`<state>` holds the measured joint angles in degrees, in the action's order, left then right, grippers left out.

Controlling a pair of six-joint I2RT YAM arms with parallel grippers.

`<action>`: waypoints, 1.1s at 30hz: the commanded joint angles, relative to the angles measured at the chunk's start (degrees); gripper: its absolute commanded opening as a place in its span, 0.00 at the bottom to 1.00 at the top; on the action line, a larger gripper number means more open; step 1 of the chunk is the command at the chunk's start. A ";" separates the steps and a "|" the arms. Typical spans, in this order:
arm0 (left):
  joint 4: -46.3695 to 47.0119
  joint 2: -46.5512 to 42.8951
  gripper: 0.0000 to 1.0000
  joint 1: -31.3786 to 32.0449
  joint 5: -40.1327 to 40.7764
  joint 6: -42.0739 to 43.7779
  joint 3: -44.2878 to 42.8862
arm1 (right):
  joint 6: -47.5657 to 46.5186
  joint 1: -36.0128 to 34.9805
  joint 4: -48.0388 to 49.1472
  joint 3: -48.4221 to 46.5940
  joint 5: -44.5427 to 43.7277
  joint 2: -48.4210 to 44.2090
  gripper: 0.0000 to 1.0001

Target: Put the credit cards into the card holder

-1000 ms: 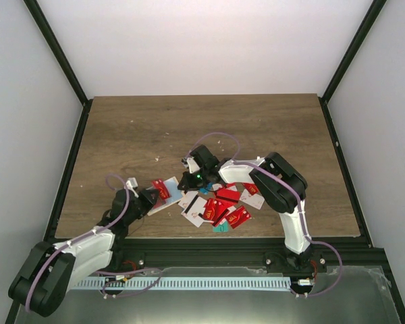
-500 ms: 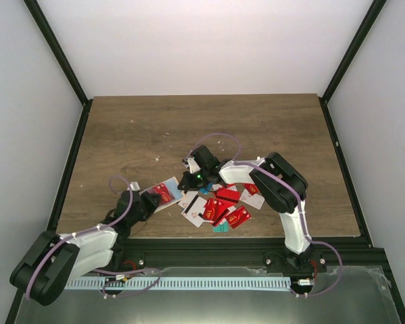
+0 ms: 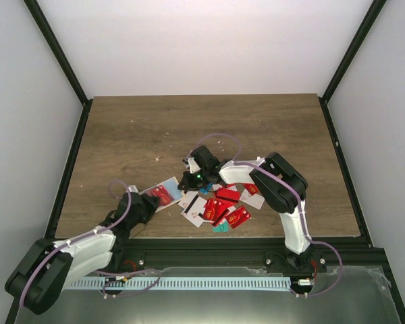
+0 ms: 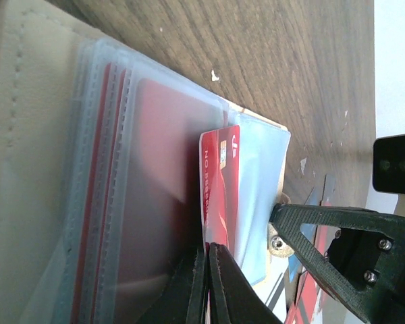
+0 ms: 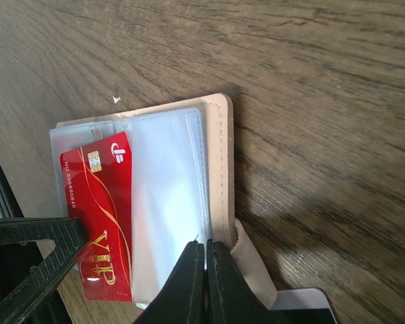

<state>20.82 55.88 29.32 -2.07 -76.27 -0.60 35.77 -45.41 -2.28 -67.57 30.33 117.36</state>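
Open on the wooden table (image 3: 256, 128), near its front edge and left of centre: the card holder (image 3: 163, 192), beige cover down, clear sleeves (image 5: 165, 182) facing up. Flanked by both arms, one at either end.

At the near-left end, the left gripper (image 4: 207, 263), fingers pressed together, tips at the outer long edge of the red VIP card. Nipping plastic or merely resting on it: impossible to tell.

At the opposite end, the right gripper (image 5: 204, 263), likewise closed tight, tips at the sleeve edge just beside the beige snap tab (image 5: 253, 270). Again, no telling whether pinching anything.

On the top sleeve, a red VIP card (image 5: 101, 216), chip and gold lettering face up, lying lengthwise along the sleeve's outer side. Slipped into the pocket or only laid on it: hard to say. The middle of its outer long edge hidden behind the left gripper's black finger in the right wrist view.

Beneath, showing dull red through the layered plastic in the left wrist view, further sleeved red cards (image 4: 155, 216).

Just right of the holder, the rest of the credit cards (image 3: 223, 206): a loose, overlapping heap lying flat on the wood. Mostly red, a few white with black stripes, one teal at the front. Spread under the right forearm, close to the table's front edge and well apart from its right edge.
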 commanded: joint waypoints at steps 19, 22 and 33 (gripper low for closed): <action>1.54 14.91 0.04 4.74 -0.29 -1.19 0.64 | -0.40 -0.56 -8.37 1.53 -5.69 3.80 0.01; 3.66 17.30 0.04 4.75 -1.70 0.44 0.41 | -0.99 -0.58 -8.66 1.40 -5.59 3.72 0.01; -2.34 23.02 0.04 4.35 -4.34 12.42 -6.96 | -3.94 0.05 -10.23 0.89 -6.02 3.71 0.01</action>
<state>30.74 75.18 33.08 -1.37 -70.08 -7.07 34.02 -45.43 -3.27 -67.90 30.13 117.36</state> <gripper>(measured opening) 0.043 0.023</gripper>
